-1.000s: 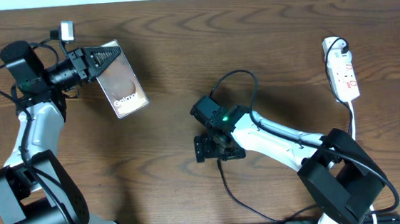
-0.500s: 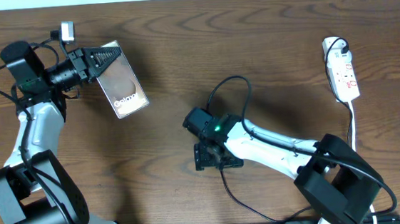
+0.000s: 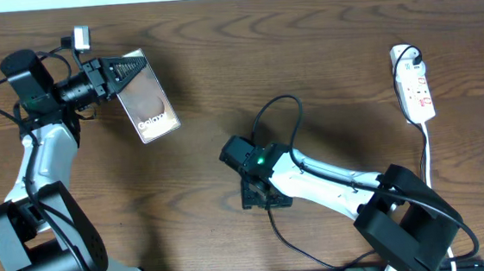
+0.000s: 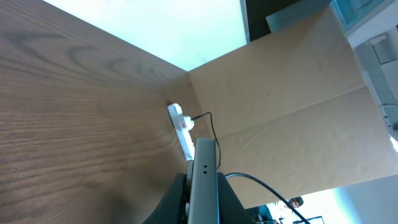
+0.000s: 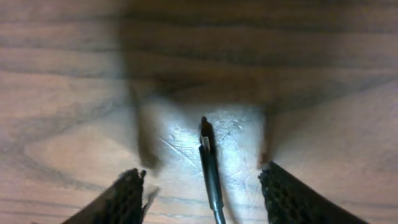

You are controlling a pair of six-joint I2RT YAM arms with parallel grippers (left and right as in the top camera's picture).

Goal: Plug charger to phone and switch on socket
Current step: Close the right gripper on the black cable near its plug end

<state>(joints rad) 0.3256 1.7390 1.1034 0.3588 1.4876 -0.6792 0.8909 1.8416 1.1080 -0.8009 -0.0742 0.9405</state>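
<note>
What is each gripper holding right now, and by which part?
Left gripper clamps the phone by the end opposite its lettering. Right gripper holds nothing: its jaws stand open astride the charger tip.

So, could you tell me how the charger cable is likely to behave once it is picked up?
The charger is thin and lies curved, so it will probably flop. Its small plug tip looks light and may swing.

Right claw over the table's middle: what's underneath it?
The charger, its thin black plug tip, lies on the table between the open fingers of the right claw. Overhead, the claw itself hides it.
</note>
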